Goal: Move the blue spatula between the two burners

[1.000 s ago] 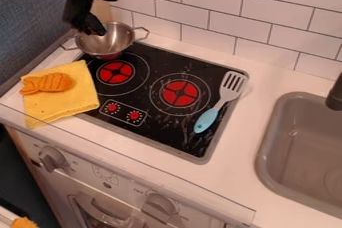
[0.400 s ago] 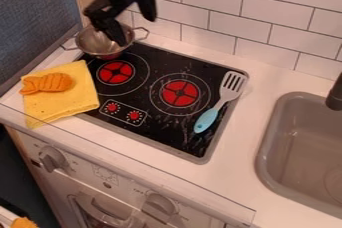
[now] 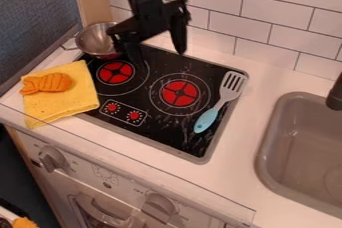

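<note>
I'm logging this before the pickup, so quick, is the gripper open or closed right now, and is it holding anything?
Gripper: open, fingers spread apart, holding nothing; the blue spatula lies on the stovetop.

Soft, even indoor light — pale glints on the metal pot, gentle shade inside the grey sink.

Pot, sink, 2 knobs; toy on cloth.
</note>
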You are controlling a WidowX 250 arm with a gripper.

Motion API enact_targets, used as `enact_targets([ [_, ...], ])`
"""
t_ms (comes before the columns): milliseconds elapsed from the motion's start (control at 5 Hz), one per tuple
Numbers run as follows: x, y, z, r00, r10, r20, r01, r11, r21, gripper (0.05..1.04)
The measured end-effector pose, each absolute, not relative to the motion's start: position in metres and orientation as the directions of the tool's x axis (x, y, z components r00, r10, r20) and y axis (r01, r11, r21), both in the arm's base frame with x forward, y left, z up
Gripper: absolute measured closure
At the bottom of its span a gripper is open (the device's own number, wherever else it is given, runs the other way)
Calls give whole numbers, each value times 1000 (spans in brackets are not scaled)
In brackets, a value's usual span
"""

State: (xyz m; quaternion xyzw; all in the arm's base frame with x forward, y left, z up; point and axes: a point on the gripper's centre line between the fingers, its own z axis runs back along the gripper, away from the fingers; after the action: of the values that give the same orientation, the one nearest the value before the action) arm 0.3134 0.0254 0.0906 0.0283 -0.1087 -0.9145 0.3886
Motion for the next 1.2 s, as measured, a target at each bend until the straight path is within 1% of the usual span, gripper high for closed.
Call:
enact_targets([
  [200,312,2,75,-841,-541,24,537,-826,173,83],
  [400,314,-22,59,-914,-406,29,406,-905,129,83],
  [600,314,-38,40,-957,-286,55,290,-952,99,83],
  [800,317,-46,24,-973,-219,73,225,-971,83,83],
  [1000,322,-44,9,-979,-186,86,191,-980,57,145],
  [1200,328,-41,6,-986,-154,65,155,-988,24,432],
])
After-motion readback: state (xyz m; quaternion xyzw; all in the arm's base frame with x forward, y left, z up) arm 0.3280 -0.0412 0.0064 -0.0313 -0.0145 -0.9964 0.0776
